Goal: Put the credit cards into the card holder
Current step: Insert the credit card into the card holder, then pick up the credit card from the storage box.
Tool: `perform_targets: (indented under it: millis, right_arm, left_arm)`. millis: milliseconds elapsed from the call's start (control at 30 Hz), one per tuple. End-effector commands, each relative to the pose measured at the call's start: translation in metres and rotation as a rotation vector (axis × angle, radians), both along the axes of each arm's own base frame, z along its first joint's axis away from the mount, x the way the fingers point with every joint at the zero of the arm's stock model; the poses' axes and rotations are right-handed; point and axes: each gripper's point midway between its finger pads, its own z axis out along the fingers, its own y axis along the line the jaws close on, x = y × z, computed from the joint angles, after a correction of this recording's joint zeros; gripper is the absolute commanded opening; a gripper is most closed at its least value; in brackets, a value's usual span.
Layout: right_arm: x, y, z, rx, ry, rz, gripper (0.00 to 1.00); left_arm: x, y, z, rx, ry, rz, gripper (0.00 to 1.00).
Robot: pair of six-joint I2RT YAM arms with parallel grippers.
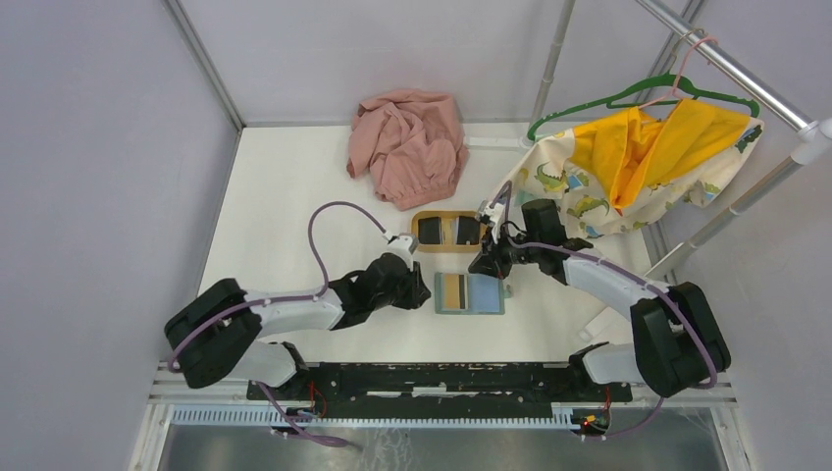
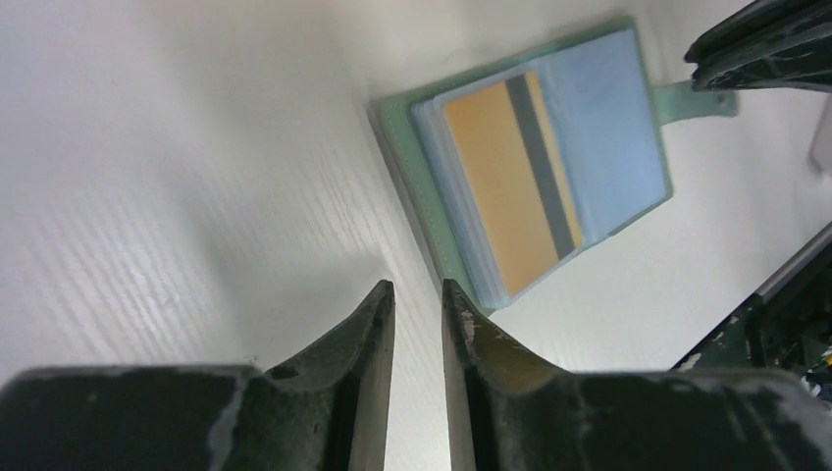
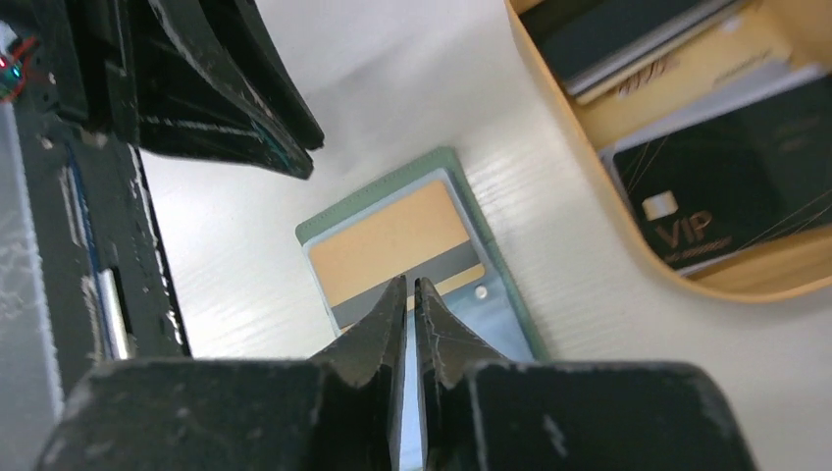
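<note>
Card holder [image 1: 469,293] lay open and flat on the white worktop [image 1: 285,226], between the 2 arms. 1 gold-tan card [image 1: 451,288] with a dark stripe sat in its left half, the right half showing bare blue-grey.

Left gripper [image 2: 417,294] hovered low just left of the holder, jaws parted a little, grasping nothing.

Right gripper [image 3: 409,289] hung over the holder's right side, jaws released to a thin slit, nothing between them.

Oval wooden tray [image 1: 448,233] sat just beyond the holder, with black cards [image 1: 429,232] inside, one marked VIP. A crumpled pink garment [image 1: 407,142] lay further back.
</note>
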Motion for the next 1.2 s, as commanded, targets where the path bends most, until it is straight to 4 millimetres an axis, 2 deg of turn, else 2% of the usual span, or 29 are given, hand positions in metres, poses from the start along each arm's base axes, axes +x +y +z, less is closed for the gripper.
perform_targets:
  millis: [0,133,200,367,600,767,933,1100,1167]
  right_arm:
    - [-0.004,-0.006,0.025,-0.069,-0.287,0.240,0.12]
    - [-0.009,-0.016,0.034,-0.127,-0.446,0.349,0.18]
    - [-0.010,-0.020,0.039,-0.148,-0.510,0.371,0.22]
    - [-0.009,-0.030,0.055,-0.159,-0.635,0.366,0.29]
    - [-0.008,-0.038,0.073,-0.137,-0.691,0.370,0.39]
    - [0.002,-0.040,0.088,-0.165,-0.743,0.347,0.43]
    - [0.020,-0.039,0.115,-0.184,-0.798,0.324,0.52]
    - [0.029,-0.028,0.144,-0.124,-0.799,0.325,0.56]
    - [0.030,-0.024,0.146,-0.102,-0.794,0.336,0.56]
  left_arm:
    - [0.015,0.012,0.044,-0.045,-0.152,0.057,0.33]
    - [0.020,0.019,0.074,-0.094,-0.240,0.081,0.51]
    - [0.021,0.019,0.086,-0.121,-0.271,0.081,0.56]
    - [0.025,0.015,0.108,-0.157,-0.323,0.064,0.67]
    - [0.038,0.018,0.131,-0.176,-0.385,0.095,0.89]
    - [0.047,0.008,0.146,-0.206,-0.402,0.063,0.92]
    - [0.060,0.004,0.166,-0.212,-0.450,0.050,0.92]
    - [0.075,0.004,0.187,-0.247,-0.495,0.041,0.92]
    - [0.076,0.001,0.198,-0.302,-0.503,0.014,0.92]
